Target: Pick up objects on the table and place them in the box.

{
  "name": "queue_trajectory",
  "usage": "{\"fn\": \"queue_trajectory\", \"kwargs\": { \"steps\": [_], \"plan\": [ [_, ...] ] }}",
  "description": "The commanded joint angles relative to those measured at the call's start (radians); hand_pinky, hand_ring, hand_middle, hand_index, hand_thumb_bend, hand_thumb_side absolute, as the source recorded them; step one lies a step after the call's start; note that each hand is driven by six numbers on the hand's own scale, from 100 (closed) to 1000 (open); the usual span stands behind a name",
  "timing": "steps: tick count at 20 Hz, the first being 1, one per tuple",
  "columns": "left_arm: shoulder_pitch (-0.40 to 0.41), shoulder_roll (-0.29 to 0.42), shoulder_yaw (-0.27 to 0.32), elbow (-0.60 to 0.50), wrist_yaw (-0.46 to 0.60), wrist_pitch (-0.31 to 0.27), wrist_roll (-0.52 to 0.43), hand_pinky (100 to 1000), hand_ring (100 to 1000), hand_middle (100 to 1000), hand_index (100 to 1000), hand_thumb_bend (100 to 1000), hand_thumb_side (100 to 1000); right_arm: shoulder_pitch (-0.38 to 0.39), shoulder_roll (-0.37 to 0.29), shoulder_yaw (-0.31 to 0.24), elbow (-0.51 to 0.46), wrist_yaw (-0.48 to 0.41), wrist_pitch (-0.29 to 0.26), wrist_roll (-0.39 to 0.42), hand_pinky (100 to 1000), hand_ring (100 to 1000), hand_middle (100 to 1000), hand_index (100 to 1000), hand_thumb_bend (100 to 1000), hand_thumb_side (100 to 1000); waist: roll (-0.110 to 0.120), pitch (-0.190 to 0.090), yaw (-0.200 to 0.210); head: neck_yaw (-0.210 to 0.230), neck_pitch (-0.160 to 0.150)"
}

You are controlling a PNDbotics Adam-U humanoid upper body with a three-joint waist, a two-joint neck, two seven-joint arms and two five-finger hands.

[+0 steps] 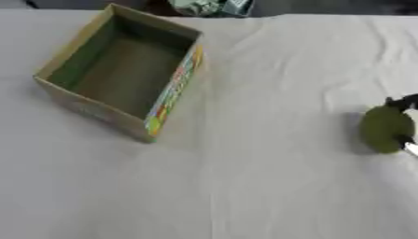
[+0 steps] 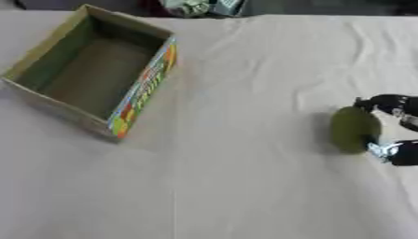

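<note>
The right hand [image 2: 395, 130] pokes in from the right edge, black w/ silver bits. Only fingers show: one dark finger sits by the top of a green round thing [image 2: 354, 129], another sits by its bottom right side. The fingers are open round the green thing, so the hand is not grasping it. The rest of the hand & arm is cut off by the edge of the view.

The green thing is dark olive, round. It is at the right side of the tabletop [image 1: 269, 177], close to the right edge of the view. It has a dark shadow on its left side. Can't tell if it sits on the cloth or is lifted a bit.

The tabletop has a pale cloth w/ soft wrinkles. Lots of bare cloth lies btwn the green thing & the box, & all along the near side too.

The box [image 1: 122, 70] is at the far left, well apart from the green thing. It is cardboard, open on top, turned at a slant. Inside looks greenish & bare. Its right wall has bright yellow, red & green print along the rim.

At the far edge, just past the box, some pale green stuff [image 1: 211, 6] shows.

No left hand shows in either view.
</note>
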Motion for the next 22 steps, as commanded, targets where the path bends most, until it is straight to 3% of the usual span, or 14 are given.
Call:
{"fn": "queue_trajectory", "kwargs": {
  "steps": [1, 4, 5, 8, 11, 14, 18, 22],
  "plan": [
    [-0.007, 0.017, 0.001, -0.019, 0.009, 0.000, -0.009, 678, 641, 577, 730, 100, 574, -0.014, -0.015, 0.014, 0.012, 0.011, -0.001, 0.013, 981, 1000, 769, 981, 100, 547, 0.002, -0.017, 0.003, -0.005, 0.000],
    [-0.006, 0.016, 0.002, -0.019, 0.014, 0.001, -0.010, 678, 641, 577, 730, 100, 574, -0.022, -0.009, 0.024, 0.018, 0.011, -0.001, 0.014, 967, 1000, 698, 926, 100, 339, 0.002, -0.016, 0.005, -0.005, 0.002],
    [-0.007, 0.016, 0.002, -0.019, 0.016, 0.001, -0.011, 678, 641, 577, 730, 100, 574, -0.024, -0.008, 0.026, 0.019, 0.012, 0.000, 0.013, 957, 1000, 671, 907, 100, 313, 0.001, -0.016, 0.005, -0.005, 0.003],
    [-0.008, 0.015, 0.002, -0.019, 0.020, 0.002, -0.012, 678, 642, 577, 729, 100, 574, -0.028, -0.006, 0.031, 0.020, 0.018, 0.008, -0.006, 917, 986, 580, 828, 100, 319, 0.000, -0.017, 0.006, -0.005, 0.004],
    [-0.008, 0.014, 0.003, -0.019, 0.023, 0.002, -0.012, 678, 642, 577, 729, 100, 574, -0.033, -0.007, 0.039, 0.016, 0.038, 0.009, -0.033, 844, 888, 492, 705, 100, 434, 0.000, -0.017, 0.009, -0.006, 0.006],
    [-0.008, 0.014, 0.002, -0.019, 0.026, 0.002, -0.014, 678, 641, 577, 729, 100, 574, -0.037, -0.009, 0.039, 0.011, 0.083, 0.022, -0.089, 795, 831, 449, 648, 100, 431, -0.001, -0.018, 0.010, -0.005, 0.008],
    [-0.006, 0.014, 0.002, -0.019, 0.029, 0.003, -0.016, 678, 642, 577, 729, 100, 574, -0.032, -0.009, 0.045, -0.011, 0.131, 0.036, -0.185, 750, 784, 391, 549, 100, 333, -0.003, -0.019, 0.012, -0.005, 0.009],
    [-0.006, 0.014, 0.002, -0.019, 0.031, 0.004, -0.020, 679, 642, 577, 729, 100, 574, -0.027, -0.008, 0.048, -0.039, 0.093, 0.027, -0.273, 738, 767, 334, 473, 100, 277, -0.004, -0.020, 0.013, -0.007, 0.009]
  ]
}}
